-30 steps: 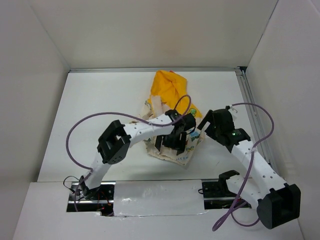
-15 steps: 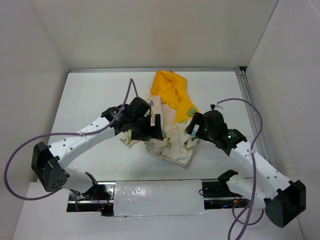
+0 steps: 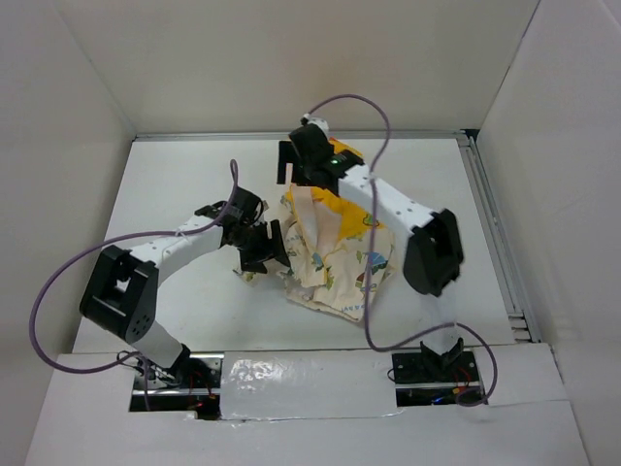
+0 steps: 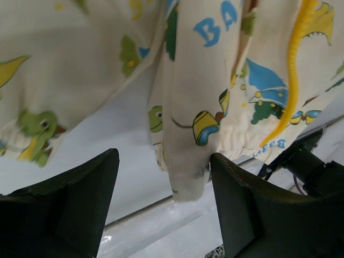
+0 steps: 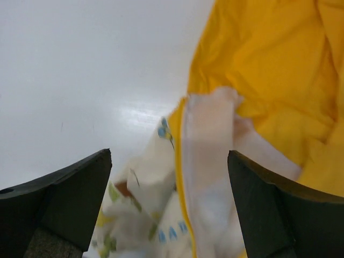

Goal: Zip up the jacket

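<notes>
Cream jacket (image 3: 340,262) lies crumpled on table (image 3: 175,184), looks unzipped, zipping all left. Left end effector (image 4: 161,177) and right end effector (image 5: 169,156): fingers apart, holding nothing.

From above, my right arm (image 3: 388,199) hides the middle of the hood (image 3: 354,216) and my left fingers (image 3: 264,250) cover the left edge of the jacket (image 3: 335,267). The left wrist view cuts the jacket off at the top and both sides, and the zipper strip (image 4: 293,70) runs out the top; can't tell from any view if it's joined. The right wrist view cuts my right fingers (image 5: 59,199) at the bottom and the hood at the right, and the printed cloth low down is blurred.
</notes>
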